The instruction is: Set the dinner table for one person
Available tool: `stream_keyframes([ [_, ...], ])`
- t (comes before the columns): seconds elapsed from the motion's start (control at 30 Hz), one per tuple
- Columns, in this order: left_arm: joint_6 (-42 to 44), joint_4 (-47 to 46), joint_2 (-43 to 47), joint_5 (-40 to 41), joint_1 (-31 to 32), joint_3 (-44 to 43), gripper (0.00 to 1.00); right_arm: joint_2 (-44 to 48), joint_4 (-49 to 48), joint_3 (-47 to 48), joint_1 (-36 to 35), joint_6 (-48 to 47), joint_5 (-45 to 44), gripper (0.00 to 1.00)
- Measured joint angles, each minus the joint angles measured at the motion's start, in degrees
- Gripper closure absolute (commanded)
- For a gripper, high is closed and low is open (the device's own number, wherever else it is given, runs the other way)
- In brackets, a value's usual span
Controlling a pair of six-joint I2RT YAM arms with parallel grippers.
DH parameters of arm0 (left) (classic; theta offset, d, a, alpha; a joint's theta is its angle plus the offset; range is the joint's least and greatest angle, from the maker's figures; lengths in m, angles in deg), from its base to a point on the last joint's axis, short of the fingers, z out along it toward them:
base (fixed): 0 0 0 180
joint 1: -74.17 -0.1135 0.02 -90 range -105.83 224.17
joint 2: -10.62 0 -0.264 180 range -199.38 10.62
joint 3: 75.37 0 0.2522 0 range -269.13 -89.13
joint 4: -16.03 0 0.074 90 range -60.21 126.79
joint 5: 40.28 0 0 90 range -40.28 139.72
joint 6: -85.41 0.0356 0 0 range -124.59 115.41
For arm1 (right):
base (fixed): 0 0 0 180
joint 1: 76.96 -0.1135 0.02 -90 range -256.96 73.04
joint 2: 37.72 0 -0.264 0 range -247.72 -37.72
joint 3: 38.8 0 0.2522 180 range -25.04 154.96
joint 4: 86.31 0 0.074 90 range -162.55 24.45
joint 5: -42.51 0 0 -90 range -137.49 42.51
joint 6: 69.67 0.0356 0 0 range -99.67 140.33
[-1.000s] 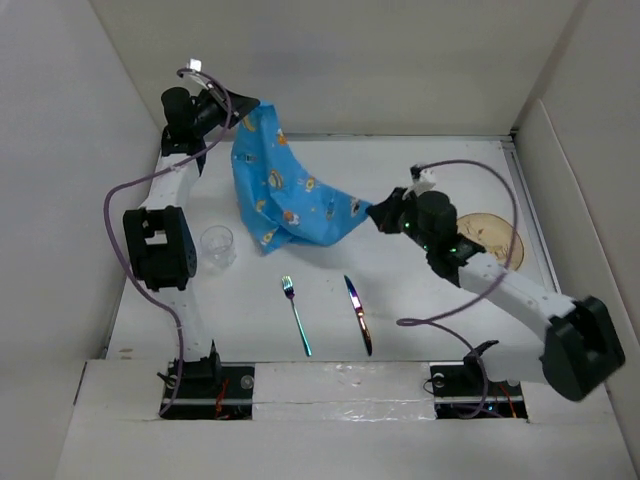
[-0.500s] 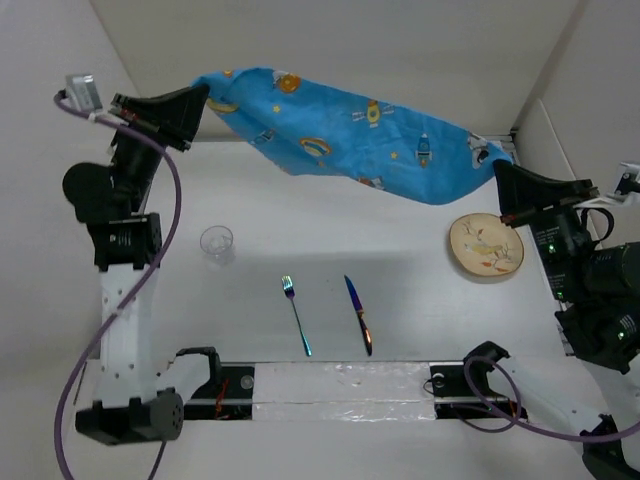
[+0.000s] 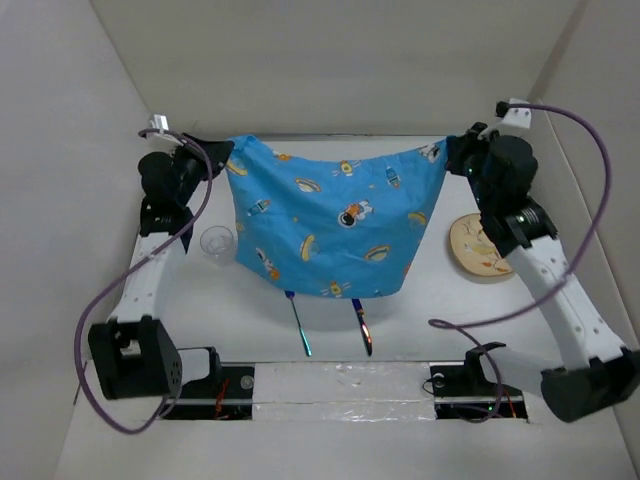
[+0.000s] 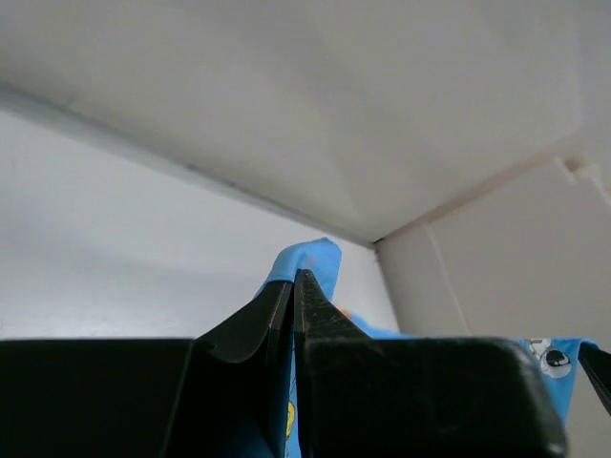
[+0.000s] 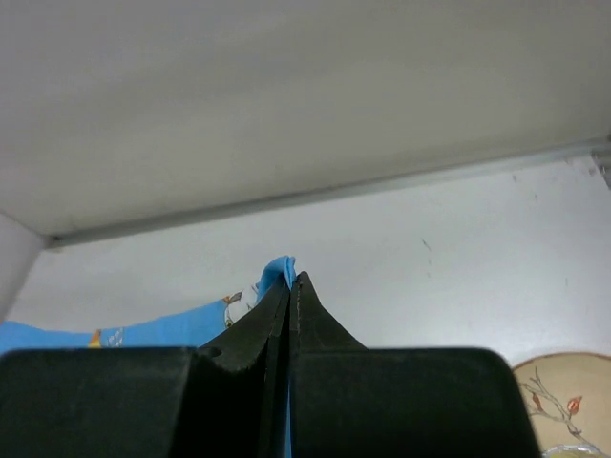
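Dinner table bears glass, plate; placemat screens fork, knife tops.

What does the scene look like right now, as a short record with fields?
placemat: blue cartoon print, held spread over the dinner table
left pincer: shut on its left corner
right pincer: shut on its right corner
glass: beside placemat's left edge
plate: right side, partly under right arm
fork, knife: near edge, far ends hidden by placemat

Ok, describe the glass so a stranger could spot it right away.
Look at the left side of the white dinner table, near the left arm. Just left of the held-up blue placemat stands a small glass, the only see-through item; the plate is tan and opaque.
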Motion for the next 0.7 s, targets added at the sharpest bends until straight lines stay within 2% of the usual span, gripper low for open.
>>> stream_keyframes([
  [0.13,-0.2,0.3,-12.8,0.8,0.1,-0.9,1.00,-12.5,-3.3,-0.1,6.7,1.0,4.4,1.00],
  [0.23,0.5,2.4,-23.5,2.1,1.0,-6.1,1.00,-22.5,-6.9,0.3,10.0,2.0,6.9,1.00],
  [0.33,1.0,3.4,-32.9,2.6,1.8,-11.8,1.00,-33.7,-7.6,3.9,12.2,2.6,9.7,1.00],
  [0.37,1.3,4.8,-35.3,2.7,2.0,-14.1,1.00,-36.4,-7.1,5.6,12.5,2.6,10.3,0.95],
  [0.4,1.6,5.5,-37.9,2.9,2.3,-16.7,1.00,-41.5,-7.5,9.5,13.0,2.7,11.6,0.95],
  [0.43,2.1,7.0,-40.6,3.2,2.5,-19.8,0.94,-45.4,-6.5,13.1,13.3,2.7,12.3,0.91],
  [0.47,2.7,8.1,-43.1,3.5,2.6,-22.8,0.76,-49.1,-5.8,16.8,13.3,2.7,12.8,0.77],
  [0.53,3.9,9.9,-47.1,4.0,2.8,-28.2,0.54,-54.9,-5.2,22.9,13.4,2.7,13.8,0.58],
  [0.57,4.4,10.8,-48.3,4.4,2.8,-29.9,0.32,-57.0,-4.7,25.0,13.4,2.8,14.2,0.43],
  [0.63,5.2,12.4,-48.9,5.2,2.8,-31.0,0.25,-59.0,-3.6,27.2,13.3,2.6,14.7,0.36],
  [0.7,5.9,13.6,-48.6,6.4,2.8,-31.1,0.26,-58.9,-2.3,27.3,13.2,2.7,14.8,0.34],
])
